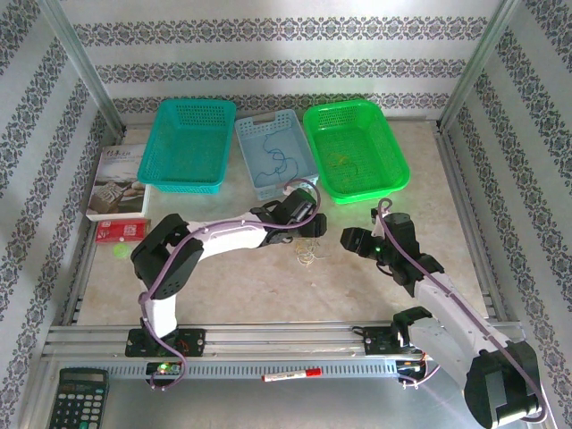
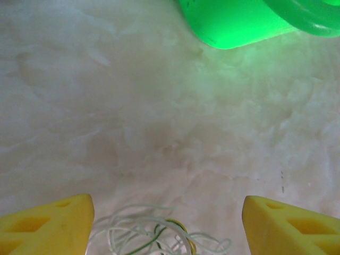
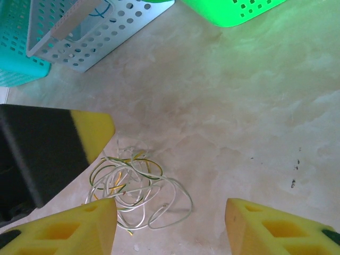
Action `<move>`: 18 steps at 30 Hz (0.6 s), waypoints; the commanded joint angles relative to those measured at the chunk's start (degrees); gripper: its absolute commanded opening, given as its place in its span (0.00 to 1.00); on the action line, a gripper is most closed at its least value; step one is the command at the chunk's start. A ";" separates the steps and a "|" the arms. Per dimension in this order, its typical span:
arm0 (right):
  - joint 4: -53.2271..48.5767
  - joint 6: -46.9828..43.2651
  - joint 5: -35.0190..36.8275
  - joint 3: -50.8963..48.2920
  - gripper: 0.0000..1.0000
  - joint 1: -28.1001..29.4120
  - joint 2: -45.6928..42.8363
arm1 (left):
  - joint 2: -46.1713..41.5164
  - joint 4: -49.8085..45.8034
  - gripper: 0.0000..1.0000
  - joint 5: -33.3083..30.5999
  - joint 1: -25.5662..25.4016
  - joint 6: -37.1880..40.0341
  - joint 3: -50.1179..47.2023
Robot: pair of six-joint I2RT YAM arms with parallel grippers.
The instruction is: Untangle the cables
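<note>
Cables (image 1: 310,253): small bunch of thin wires, mostly whitish with a few yellow and dark greenish strands. They curl in loose overlapping loops and lie flat and tangled on the worktop (image 1: 268,286) near its centre, well apart from every edge; one white strand loops out wider than the rest. A separate dark blue wire (image 1: 275,161) lies curled in the pale blue basket (image 1: 253,125) toward the far edge.

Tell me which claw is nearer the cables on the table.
Left. The left claw hangs open right over the cables; the right claw sits open, off to their right.
</note>
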 commanded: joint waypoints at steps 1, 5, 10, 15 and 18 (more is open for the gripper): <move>0.51 0.33 -1.44 -0.66 0.57 -0.84 -0.74 | 2.04 -3.06 0.73 -3.34 -0.75 -0.78 2.54; 0.36 0.32 -2.31 -0.92 0.57 -1.39 -1.44 | 3.79 -3.27 0.69 -4.58 -0.75 -0.15 3.96; 0.24 0.83 -3.31 -1.44 0.57 -1.82 -2.56 | 4.83 -2.34 0.56 -5.62 -0.75 0.67 4.85; 0.33 0.89 -3.66 -1.89 0.57 -1.80 -3.20 | 5.71 -2.29 0.39 -5.01 -0.75 1.74 5.67; 0.39 0.93 -3.99 -1.84 0.58 -1.84 -3.11 | 6.16 -1.90 0.34 -4.44 -0.75 2.09 5.48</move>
